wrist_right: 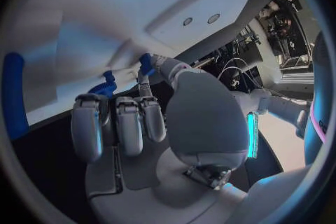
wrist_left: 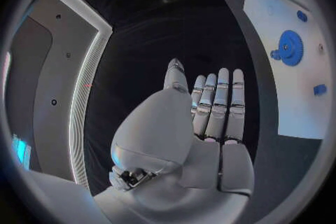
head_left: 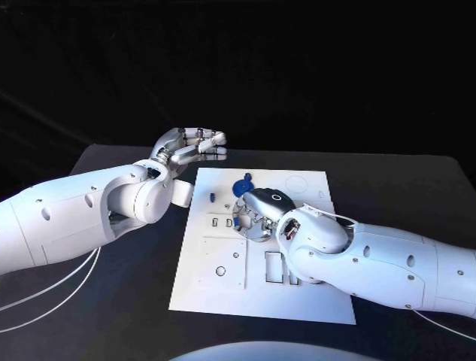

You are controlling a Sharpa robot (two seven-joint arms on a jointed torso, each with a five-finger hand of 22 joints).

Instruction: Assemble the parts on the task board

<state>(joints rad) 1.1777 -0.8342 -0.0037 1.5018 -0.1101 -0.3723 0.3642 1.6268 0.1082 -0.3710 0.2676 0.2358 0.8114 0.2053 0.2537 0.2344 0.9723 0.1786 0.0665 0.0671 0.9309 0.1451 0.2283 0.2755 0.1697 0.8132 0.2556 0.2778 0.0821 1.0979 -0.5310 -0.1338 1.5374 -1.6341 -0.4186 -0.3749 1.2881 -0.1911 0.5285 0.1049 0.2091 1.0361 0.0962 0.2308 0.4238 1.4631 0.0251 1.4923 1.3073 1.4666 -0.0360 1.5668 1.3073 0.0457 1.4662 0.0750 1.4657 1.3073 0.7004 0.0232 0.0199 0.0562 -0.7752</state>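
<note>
The white task board point(head_left: 306, 197) lies in the middle of the black table. A blue gear point(head_left: 243, 186) sits near its far end, also seen as the blue gear point(wrist_left: 289, 47) in the left wrist view. My right hand point(head_left: 262, 210) is held above the board just in front of the gear, fingers curled. In the right wrist view my right hand point(wrist_right: 189, 117) pinches a small blue part point(wrist_right: 145, 61) between thumb and a finger, above the board point(wrist_right: 84, 11). My left hand point(head_left: 191, 145) hovers beside the board's far left corner, fingers apart and empty; its fingers point(wrist_left: 217, 101) are partly curled.
Other small blue parts point(wrist_left: 320, 89) point(wrist_left: 302, 15) stand in the board near the gear, and another blue piece point(wrist_right: 105, 88) lies by my right fingers. Slots and holes point(head_left: 272, 267) mark the board's near half. Bare black table point(head_left: 411, 188) surrounds the board.
</note>
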